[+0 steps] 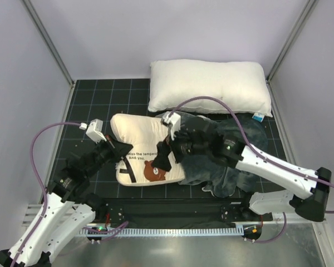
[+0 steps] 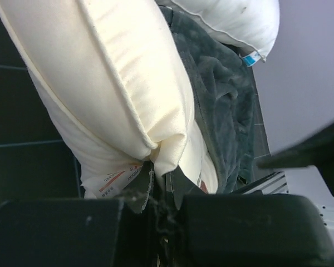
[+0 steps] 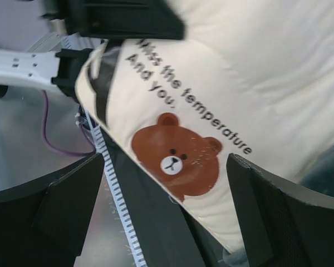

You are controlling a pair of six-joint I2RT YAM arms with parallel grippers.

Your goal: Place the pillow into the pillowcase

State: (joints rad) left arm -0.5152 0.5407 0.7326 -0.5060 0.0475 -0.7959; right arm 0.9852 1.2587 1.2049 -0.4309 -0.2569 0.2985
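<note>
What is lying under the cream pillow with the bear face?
The black grid mat shows beside the pillow on its left, and the dark grey pillowcase along its right edge. How far either reaches beneath is covered.

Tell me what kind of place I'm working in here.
Probably a lab test cell, not a home: plain pale walls, metal frame rails, and a black gridded mat on the bench.

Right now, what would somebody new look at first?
Probably the brown bear face on the cream pillow, in the middle of the table. The left gripper pinches the pillow's edge, while the right gripper hangs over the bear with its jaws wide open. Behind, a big puffy white pillow lies at the far side.
</note>
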